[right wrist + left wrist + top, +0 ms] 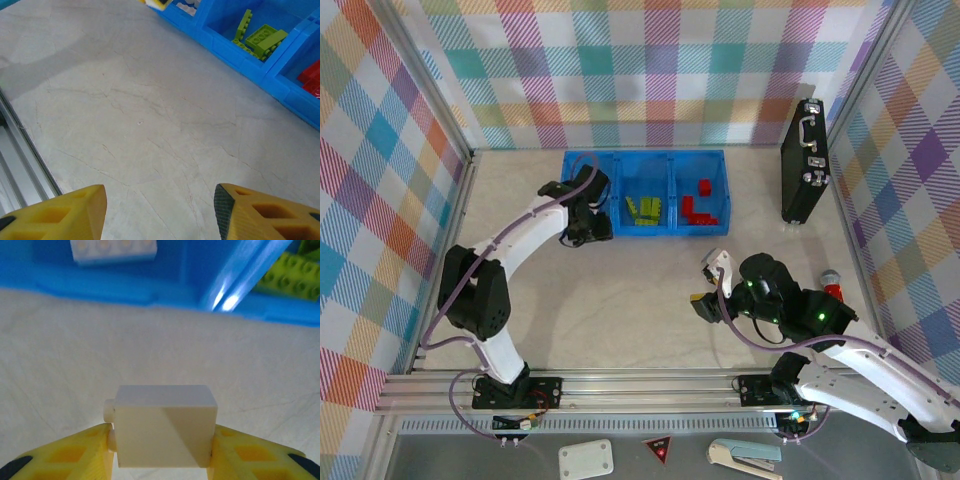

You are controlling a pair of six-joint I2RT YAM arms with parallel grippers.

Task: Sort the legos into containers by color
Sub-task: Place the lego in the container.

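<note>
Tabletop (640, 290) of pale, faintly veined stone-look sheet runs bare through its middle, from 9 o'clock across to 3, hemmed by plaid walls (650, 70) on three sides and a metal rail at 6.

At 12 o'clock sits the blue bin (645, 157), glossy plastic with low walls and three compartments side by side. A black briefcase (804, 165) stands on edge at 2 o'clock, apart from the bin.

Lime green bricks (645, 210) lie heaped in the middle compartment and red bricks (700, 205) in the right one. In the left wrist view a cream brick (112, 250), studs up, lies in the left one.

At about 11 o'clock the left gripper (162, 450) is clamped on a second cream brick (162, 425) (smooth-faced, two studs poking out at 9 o'clock), above bare table with the bin's near wall at 12 o'clock of it.

At 5 o'clock the right gripper (708, 283) hangs over open table, its yellow jaws spread wide with nothing between them.
</note>
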